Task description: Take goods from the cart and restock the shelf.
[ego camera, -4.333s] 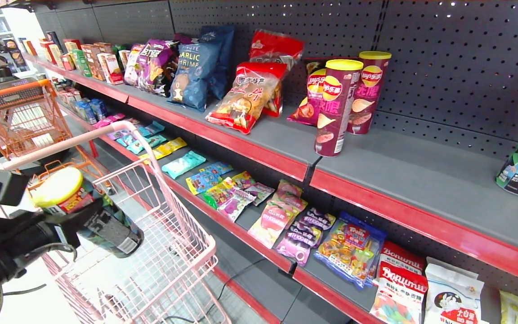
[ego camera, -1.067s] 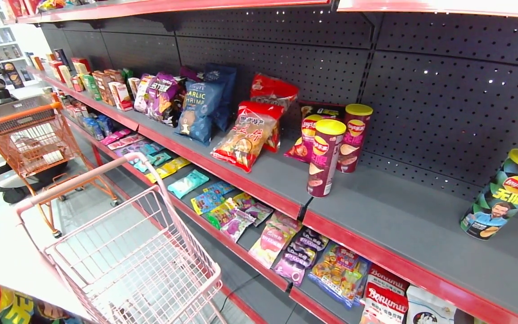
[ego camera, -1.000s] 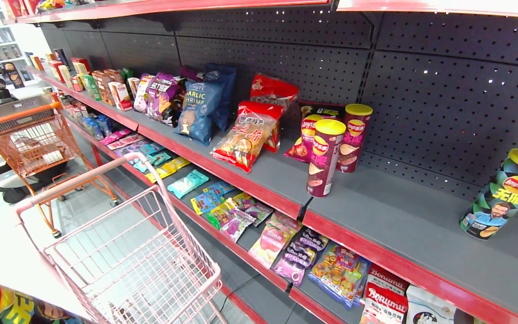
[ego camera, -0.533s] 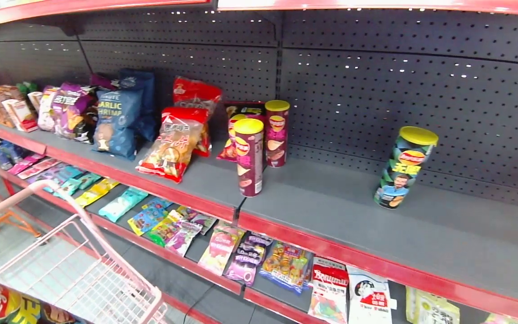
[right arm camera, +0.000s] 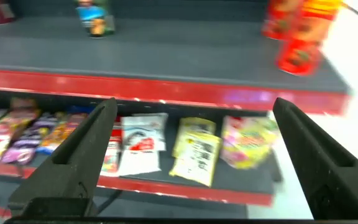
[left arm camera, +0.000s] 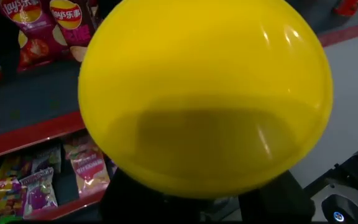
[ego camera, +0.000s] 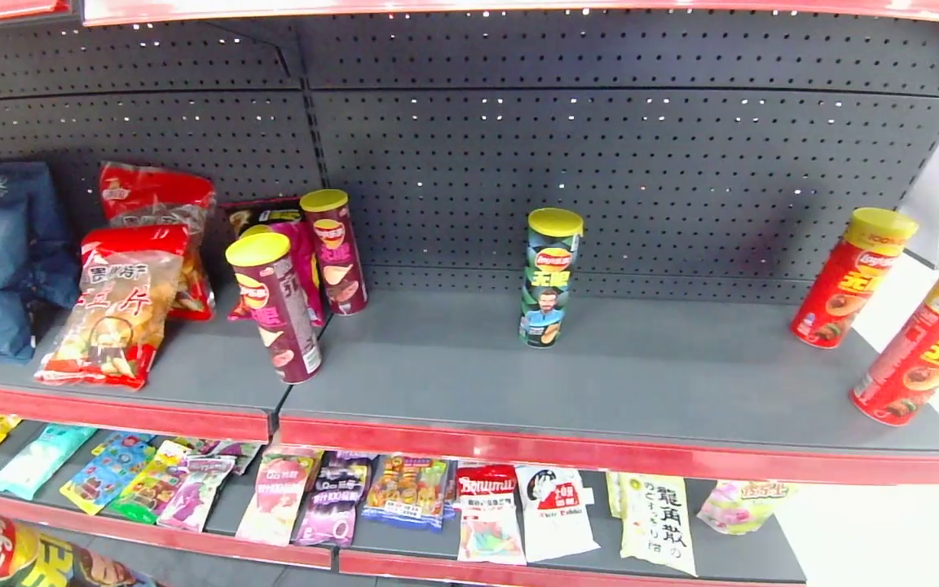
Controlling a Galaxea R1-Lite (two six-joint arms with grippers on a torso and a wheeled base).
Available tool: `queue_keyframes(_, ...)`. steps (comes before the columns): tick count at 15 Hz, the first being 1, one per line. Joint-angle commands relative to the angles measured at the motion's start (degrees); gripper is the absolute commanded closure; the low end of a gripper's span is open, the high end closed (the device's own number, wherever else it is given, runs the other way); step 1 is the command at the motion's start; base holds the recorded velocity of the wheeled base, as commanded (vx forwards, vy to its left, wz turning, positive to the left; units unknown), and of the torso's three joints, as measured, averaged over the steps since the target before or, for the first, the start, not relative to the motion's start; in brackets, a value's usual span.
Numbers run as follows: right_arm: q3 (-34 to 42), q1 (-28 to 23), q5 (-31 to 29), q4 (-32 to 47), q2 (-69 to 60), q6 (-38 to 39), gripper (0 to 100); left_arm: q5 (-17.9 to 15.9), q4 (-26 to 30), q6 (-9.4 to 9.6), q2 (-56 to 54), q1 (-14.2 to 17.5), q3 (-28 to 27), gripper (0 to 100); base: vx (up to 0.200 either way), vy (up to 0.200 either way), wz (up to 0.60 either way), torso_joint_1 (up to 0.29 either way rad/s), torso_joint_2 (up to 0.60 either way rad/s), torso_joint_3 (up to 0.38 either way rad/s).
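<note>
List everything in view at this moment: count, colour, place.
maroon chip cans: two, maroon, yellow lids, middle shelf, left of centre
green chip can: one, green, upright, middle shelf centre
red chip cans: two, red, middle shelf, right end
snack bags: several, red and blue, middle shelf, far left
candy packets: a row, mixed colours, lower shelf
held chip can: one, yellow lid, off the shelf
right gripper: one, black, open, empty
left gripper: one, black, shut on held chip can

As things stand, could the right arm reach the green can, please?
Probably yes: the right claw is open and empty, and the green can stands alone on bare shelf.
</note>
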Motion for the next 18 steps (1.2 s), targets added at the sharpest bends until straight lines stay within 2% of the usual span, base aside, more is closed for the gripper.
queue_keyframes(1,0.02,0.06,0.04,0.02,0.05,0.01,0,0.01,0.07,0.04,-0.29,0.08,0.08,100,0.0,0.0,0.0,0.0,0.0,0.0)
queue_keyframes(7,-0.15,0.41,1.8,0.11,1.19,-1.31,0,0.01,4.38,0.22,-4.95,-0.01,1.31,100,0.0,0.0,0.0,0.0,0.0,0.0)
queue_keyframes(8,-8.24,0.67,7.6,0.55,6.99,-2.1,0,0.1,4.56,0.22,-7.67,-0.01,2.72,100,0.0,0.0,0.0,0.0,0.0,0.0)
queue_keyframes(9,-17.55,0.32,8.66,0.64,17.89,-0.52,0,0.28,4.56,0.22,-8.73,-0.01,3.6,100,0.0,0.0,0.0,0.0,0.0,0.0)
queue_keyframes(10,-21.77,1.11,9.8,0.72,23.69,-1.49,0,0.28,4.56,0.22,-9.34,-0.01,4.13,100,0.0,0.0,0.0,0.0,0.0,0.0)
queue_keyframes(11,-21.33,2.52,11.73,0.72,28.35,-7.46,0,0.28,4.47,0.22,-8.55,-0.01,4.13,100,0.0,0.0,0.0,0.0,0.0,0.0)
queue_keyframes(12,-21.6,2.96,11.73,-0.07,33.27,-9.75,0,0.37,4.47,0.22,-7.58,0.08,3.95,100,0.0,0.0,0.0,0.0,0.0,0.0)
queue_keyframes(13,-25.73,3.4,12.26,-3.94,45.31,-8.08,0,0.54,4.29,0.57,-6.71,0.17,3.69,100,0.0,0.0,0.0,0.0,0.0,0.0)
queue_keyframes(14,-28.19,5.59,12.87,-8.51,53.66,-6.15,0,0.45,4.29,1.8,-6.0,0.08,4.04,100,0.0,0.0,0.0,0.0,0.0,0.0)
queue_keyframes(15,-28.89,10.95,12.87,-13.6,61.13,-5.79,0,0.54,4.38,2.32,-5.83,0.08,4.21,100,0.0,0.0,0.0,0.0,0.0,0.0)
queue_keyframes(16,-29.16,14.12,12.61,-17.91,67.11,-5.44,0,0.72,4.29,2.32,-5.12,0.17,4.13,100,0.0,0.0,0.0,0.0,0.0,0.0)
queue_keyframes(18,-31.97,15.35,12.08,-25.73,80.47,-6.15,0,0.89,4.29,2.5,-5.04,0.17,3.95,100,0.0,0.0,0.0,0.0,0.0,0.0)
